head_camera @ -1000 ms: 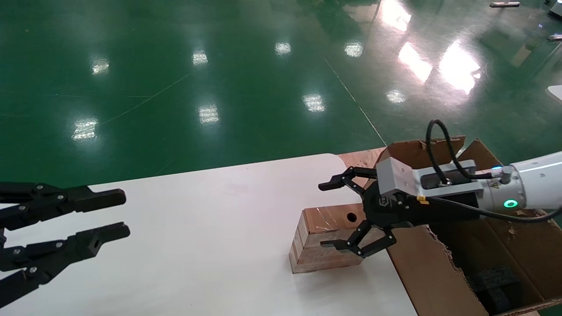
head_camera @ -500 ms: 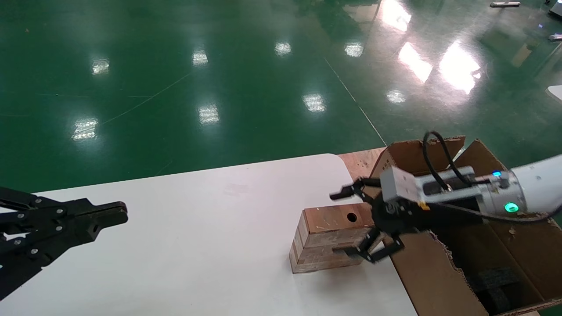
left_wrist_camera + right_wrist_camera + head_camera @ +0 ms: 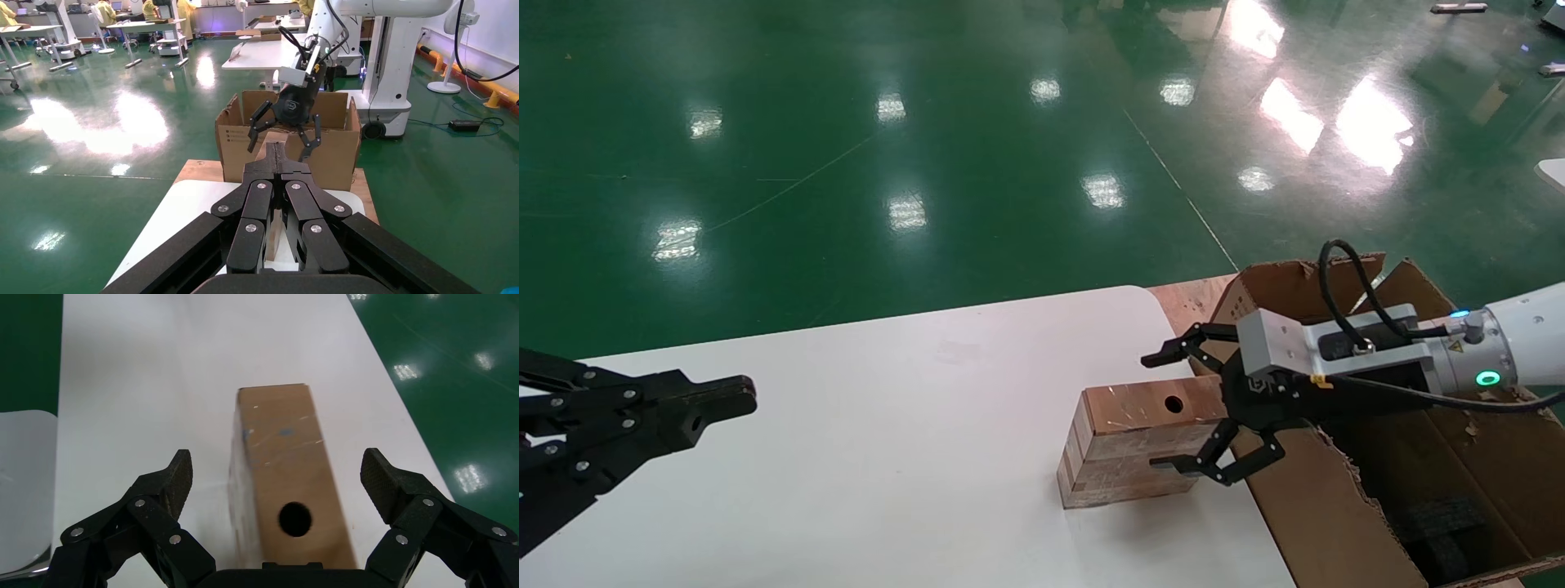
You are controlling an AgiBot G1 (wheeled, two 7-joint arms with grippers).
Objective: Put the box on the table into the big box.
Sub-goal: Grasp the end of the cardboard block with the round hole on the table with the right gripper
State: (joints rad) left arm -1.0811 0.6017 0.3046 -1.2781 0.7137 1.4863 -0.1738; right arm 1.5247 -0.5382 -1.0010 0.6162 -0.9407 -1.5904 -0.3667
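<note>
Head view: right hand (image 3: 1162,412) wide apart astride the box (image 3: 1132,445), its near end hidden; left hand (image 3: 715,400) together.

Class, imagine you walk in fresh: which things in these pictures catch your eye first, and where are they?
The right gripper, jaws wide open, straddles the end of the box on the table, not yet gripping it. Beside it at the table's right end gapes the big box with ragged flaps. The left gripper is shut above the table's left end.

Right pincer (image 3: 1161,410) spread wide; left pincer (image 3: 750,394) closed (parked).
</note>
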